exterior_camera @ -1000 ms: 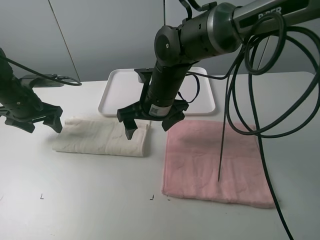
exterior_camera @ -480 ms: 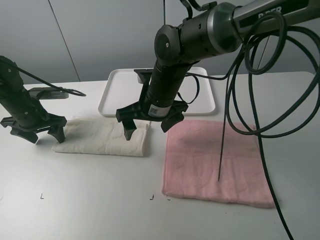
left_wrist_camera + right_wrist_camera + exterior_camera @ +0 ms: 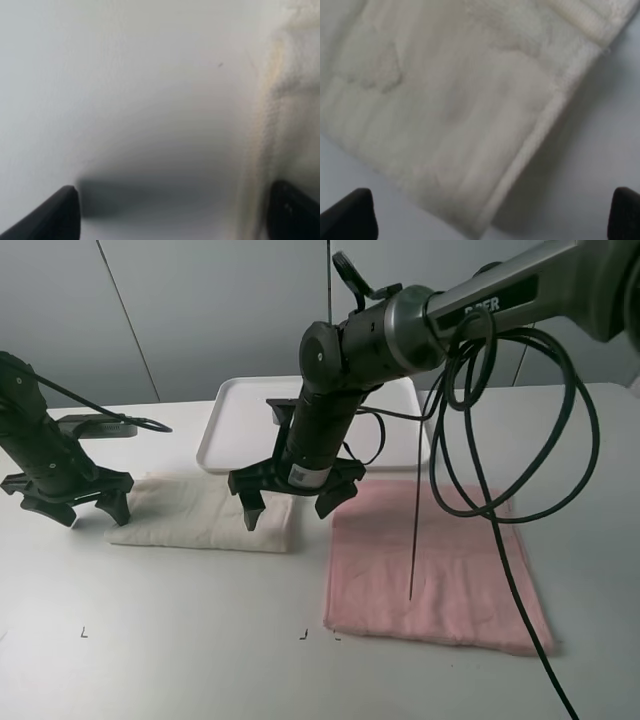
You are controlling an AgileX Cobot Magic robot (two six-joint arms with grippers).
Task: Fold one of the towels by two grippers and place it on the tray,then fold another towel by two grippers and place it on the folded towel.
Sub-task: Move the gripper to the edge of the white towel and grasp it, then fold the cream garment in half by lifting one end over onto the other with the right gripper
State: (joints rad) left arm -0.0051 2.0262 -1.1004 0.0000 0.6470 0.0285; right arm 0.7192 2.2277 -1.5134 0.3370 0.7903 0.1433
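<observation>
A cream towel point(image 3: 205, 515), folded into a strip, lies on the white table left of centre. A pink towel point(image 3: 430, 565) lies flat to its right. A white tray point(image 3: 232, 420) stands behind them. My left gripper point(image 3: 72, 505) is open, low over the cream towel's left end; the left wrist view shows that end point(image 3: 292, 110) by one fingertip point(image 3: 295, 210). My right gripper point(image 3: 288, 508) is open, straddling the cream towel's right end, which fills the right wrist view point(image 3: 455, 105).
A black cable point(image 3: 470, 470) loops down from the right arm and hangs over the pink towel. Small black marks point(image 3: 303, 635) sit on the table near the front edge. Grey wall panels stand behind the table.
My left gripper has come down to the cream towel's left end. My right gripper has lowered and shifted slightly left over the towel's right end. Both stayed open.
</observation>
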